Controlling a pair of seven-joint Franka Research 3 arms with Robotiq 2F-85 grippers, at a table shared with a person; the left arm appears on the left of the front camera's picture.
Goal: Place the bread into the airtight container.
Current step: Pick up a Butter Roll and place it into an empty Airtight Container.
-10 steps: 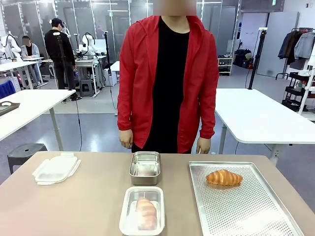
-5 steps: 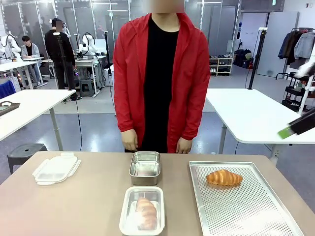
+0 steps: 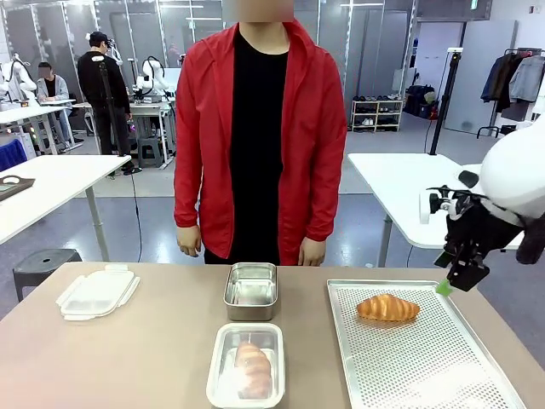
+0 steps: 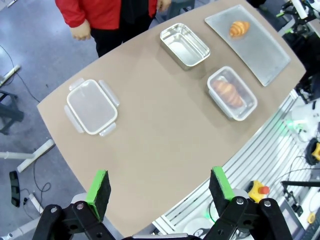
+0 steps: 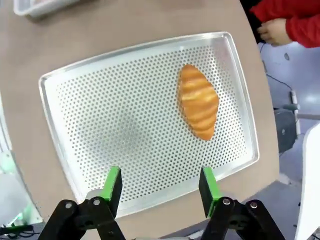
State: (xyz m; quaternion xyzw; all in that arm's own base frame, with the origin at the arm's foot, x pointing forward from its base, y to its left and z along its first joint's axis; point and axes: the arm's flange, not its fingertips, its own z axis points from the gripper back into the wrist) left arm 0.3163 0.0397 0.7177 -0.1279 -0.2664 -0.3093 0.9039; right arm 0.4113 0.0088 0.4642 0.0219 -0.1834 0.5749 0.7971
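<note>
Tan table [image 3: 128, 358], person [image 3: 255, 136] in a red jacket standing at its far side. Your bread [image 3: 387, 307] lies on the far half of the perforated tray [image 3: 426, 366] — nothing touching it. Right gripper [image 5: 160, 182] hangs above the tray's right side, jaws wide, empty. Left gripper [image 4: 160, 185] is high over the table, jaws wide, empty. Clear container [image 3: 223, 341] at front centre holds another roll [image 3: 253, 368] — steel tin [image 3: 251, 294] just behind it, lid [image 3: 95, 292] well off left.
</note>
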